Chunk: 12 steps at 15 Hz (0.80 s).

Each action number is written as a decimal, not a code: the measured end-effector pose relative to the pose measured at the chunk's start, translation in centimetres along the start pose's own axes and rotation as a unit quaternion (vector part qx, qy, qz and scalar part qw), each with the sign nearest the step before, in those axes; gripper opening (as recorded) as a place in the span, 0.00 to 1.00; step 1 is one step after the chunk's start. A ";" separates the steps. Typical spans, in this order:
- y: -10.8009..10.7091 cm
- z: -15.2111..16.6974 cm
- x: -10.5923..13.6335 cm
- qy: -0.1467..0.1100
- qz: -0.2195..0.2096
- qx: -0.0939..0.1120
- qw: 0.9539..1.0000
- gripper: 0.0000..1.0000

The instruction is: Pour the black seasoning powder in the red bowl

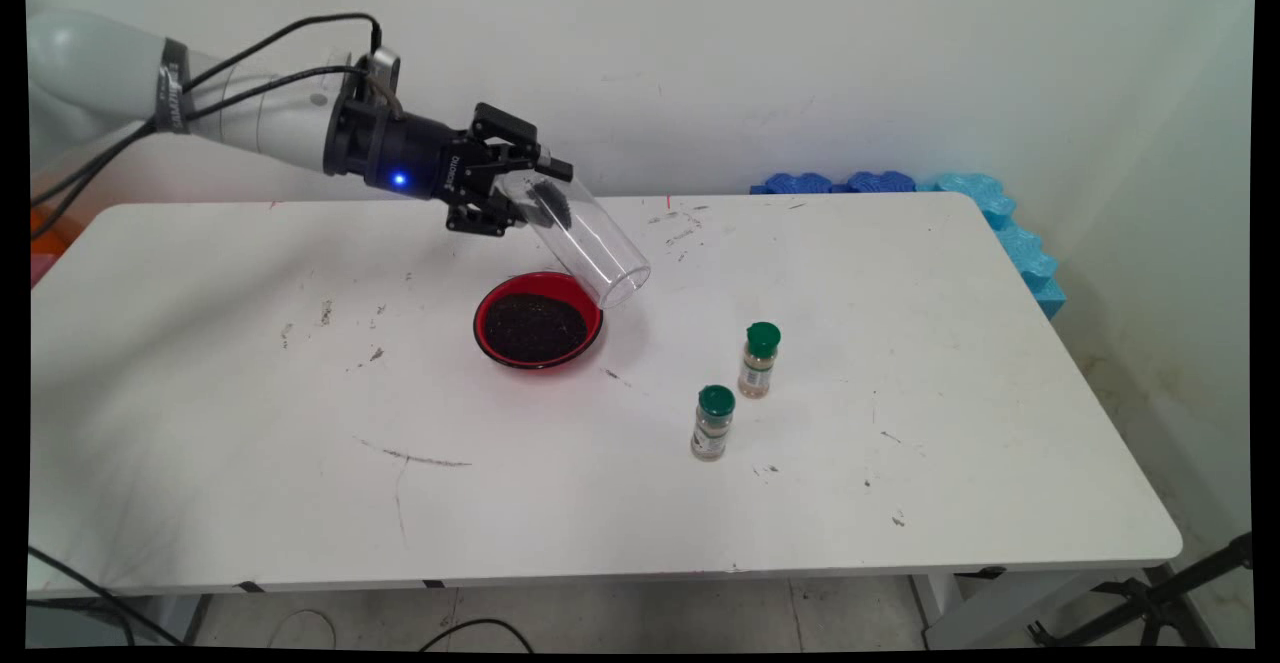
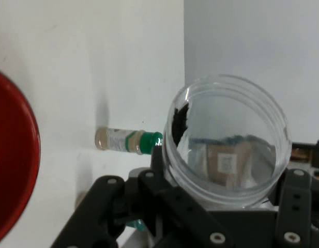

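Observation:
My black gripper (image 1: 520, 193) is shut on a clear plastic cup (image 1: 580, 238), holding it tilted with its open mouth down and to the right, just above the right rim of a red bowl (image 1: 537, 321). The bowl sits mid-table and is filled with dark grains. A few dark grains cling inside the cup near its base. In the hand view the cup (image 2: 226, 139) fills the space between my fingers (image 2: 299, 206), and the red bowl's rim (image 2: 25, 150) shows at the left edge.
Two small spice jars with green lids stand right of the bowl, one (image 1: 759, 359) farther back, one (image 1: 712, 422) nearer the front; a jar (image 2: 125, 140) also shows in the hand view. Blue foam blocks (image 1: 990, 208) line the table's far right corner.

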 end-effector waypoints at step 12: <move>3.9 0.9 -0.7 -0.018 0.264 0.019 0.964 0.00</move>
